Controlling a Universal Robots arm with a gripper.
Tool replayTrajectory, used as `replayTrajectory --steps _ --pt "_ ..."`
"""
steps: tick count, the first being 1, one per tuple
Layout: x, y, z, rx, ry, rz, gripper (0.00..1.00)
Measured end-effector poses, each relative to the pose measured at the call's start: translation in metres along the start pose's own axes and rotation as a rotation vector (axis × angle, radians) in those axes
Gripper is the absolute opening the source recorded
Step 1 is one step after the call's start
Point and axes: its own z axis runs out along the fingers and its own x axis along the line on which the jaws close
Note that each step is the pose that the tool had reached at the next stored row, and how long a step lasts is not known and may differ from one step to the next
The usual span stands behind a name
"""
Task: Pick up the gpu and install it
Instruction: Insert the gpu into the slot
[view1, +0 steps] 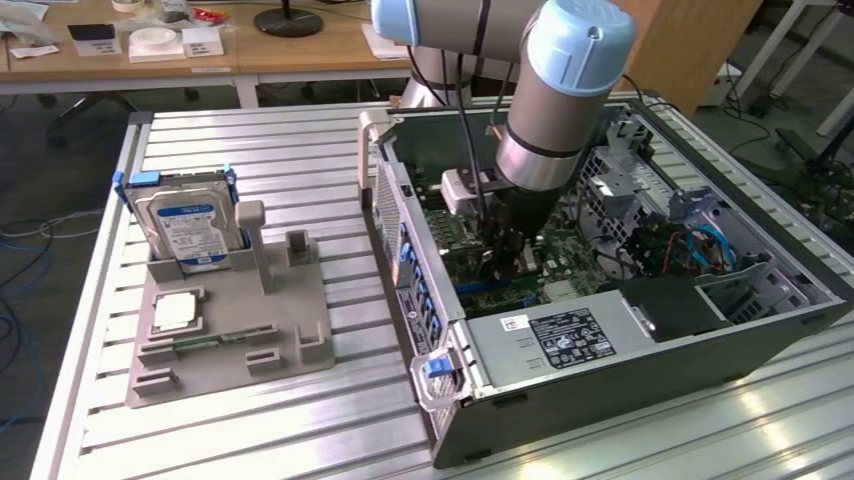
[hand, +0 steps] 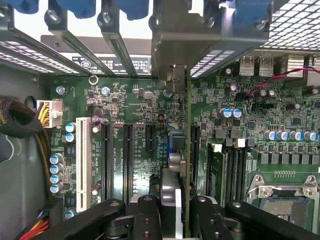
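One hard drive (view1: 187, 225) stands in the grey holder (view1: 227, 345) at the exterior view's left. Rightward, inside the computer case (view1: 601, 350), the gripper (hand: 172, 209) clamps the graphics card (hand: 188, 125) edge-on over the motherboard (hand: 125, 100). Best keep it upright, square to its slot.

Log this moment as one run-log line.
gripper: shut on gpu | place: inside open computer case, at motherboard slots | gpu: on edge to the board | seated: cannot tell
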Motion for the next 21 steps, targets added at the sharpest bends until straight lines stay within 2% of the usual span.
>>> replayTrajectory --steps 9,21 --pt "0.0015 0.002 0.0029 0.0014 0.0 0.03 0.28" --pt "0.0017 0.0047 0.0066 0.0011 0.0001 0.033 0.28"
